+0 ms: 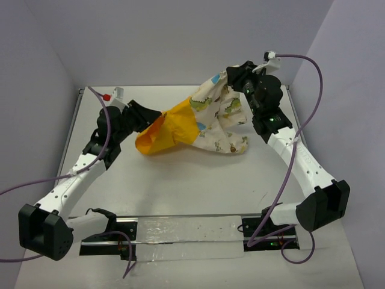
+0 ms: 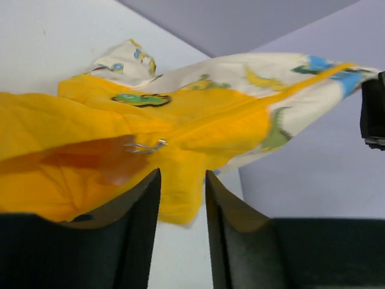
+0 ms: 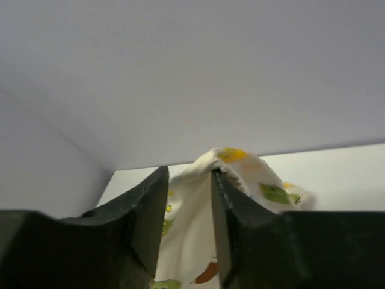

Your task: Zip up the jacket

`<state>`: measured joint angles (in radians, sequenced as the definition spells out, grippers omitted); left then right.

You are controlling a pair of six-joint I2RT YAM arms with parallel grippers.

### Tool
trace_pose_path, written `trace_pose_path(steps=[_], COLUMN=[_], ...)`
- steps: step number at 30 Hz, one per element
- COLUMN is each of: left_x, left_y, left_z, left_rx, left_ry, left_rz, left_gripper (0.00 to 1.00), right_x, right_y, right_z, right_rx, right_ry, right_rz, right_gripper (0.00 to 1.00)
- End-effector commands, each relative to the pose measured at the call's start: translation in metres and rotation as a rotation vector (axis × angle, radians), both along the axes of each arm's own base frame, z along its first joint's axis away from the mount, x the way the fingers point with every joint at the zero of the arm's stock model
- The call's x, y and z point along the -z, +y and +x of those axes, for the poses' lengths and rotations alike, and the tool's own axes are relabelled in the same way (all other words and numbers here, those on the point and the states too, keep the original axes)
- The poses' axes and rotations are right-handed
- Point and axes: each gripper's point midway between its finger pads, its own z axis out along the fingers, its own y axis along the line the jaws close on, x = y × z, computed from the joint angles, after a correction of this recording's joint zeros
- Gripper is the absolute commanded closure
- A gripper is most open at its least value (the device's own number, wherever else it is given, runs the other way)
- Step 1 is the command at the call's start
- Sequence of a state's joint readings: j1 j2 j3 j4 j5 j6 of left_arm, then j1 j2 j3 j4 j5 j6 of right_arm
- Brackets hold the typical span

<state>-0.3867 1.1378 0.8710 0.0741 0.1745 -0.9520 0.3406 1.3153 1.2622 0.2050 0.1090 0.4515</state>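
Jacket aloft between left tool and right tool

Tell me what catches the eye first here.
The jacket is stretched between both arms over the far half of the table. The right claw is releasing its cream, animal-printed end high at the far right, while the left claw lets go of the yellow-orange end lower on the left. A green patch stands out on the yellow fabric.
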Motion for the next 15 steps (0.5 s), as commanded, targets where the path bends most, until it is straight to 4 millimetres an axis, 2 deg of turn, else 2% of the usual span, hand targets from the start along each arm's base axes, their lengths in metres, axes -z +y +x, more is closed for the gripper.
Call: trace_pose_path(steps=[1, 2, 3, 4, 6, 7, 8, 9, 12, 15], left_x=[0.004, 0.011, 0.018, 0.017, 0.018, 0.026, 0.030, 0.026, 0.015, 0.007], left_y=[0.010, 0.011, 0.013, 0.020, 0.034, 0.052, 0.072, 0.086, 0.110, 0.116], left_z=[0.005, 0.005, 0.004, 0.004, 0.003, 0.000, -0.001, -0.002, -0.011, -0.016], left_rx=[-0.007, -0.010, -0.018, -0.050, -0.117, -0.192, -0.279, -0.338, -0.407, -0.420], left_ry=[0.041, 0.065, 0.091, 0.086, 0.096, 0.135, 0.159, 0.156, 0.145, 0.125], left_rz=[0.145, 0.156, 0.173, 0.190, 0.223, 0.269, 0.318, 0.347, 0.388, 0.393], left_gripper=[0.31, 0.22, 0.14, 0.11, 0.08, 0.04, 0.01, 0.01, 0.01, 0.01], right_x=[-0.013, -0.002, 0.022, 0.044, 0.064, 0.094, 0.115, 0.131, 0.170, 0.201], right_y=[-0.013, -0.013, -0.018, -0.021, -0.032, -0.051, -0.067, -0.077, -0.104, -0.118], right_z=[-0.009, -0.009, -0.010, -0.012, -0.011, -0.014, -0.018, -0.025, -0.038, -0.054], right_rx=[0.025, 0.028, 0.050, 0.066, 0.122, 0.222, 0.305, 0.358, 0.508, 0.574], right_ry=[0.057, 0.098, 0.191, 0.271, 0.334, 0.436, 0.511, 0.574, 0.703, 0.801], right_rz=[-0.019, -0.030, -0.066, -0.098, -0.128, -0.171, -0.209, -0.234, -0.294, -0.349], right_gripper=[0.06, 0.05, 0.00, 0.00, 0.00, 0.00, 0.00, 0.00, 0.00, 0.00])
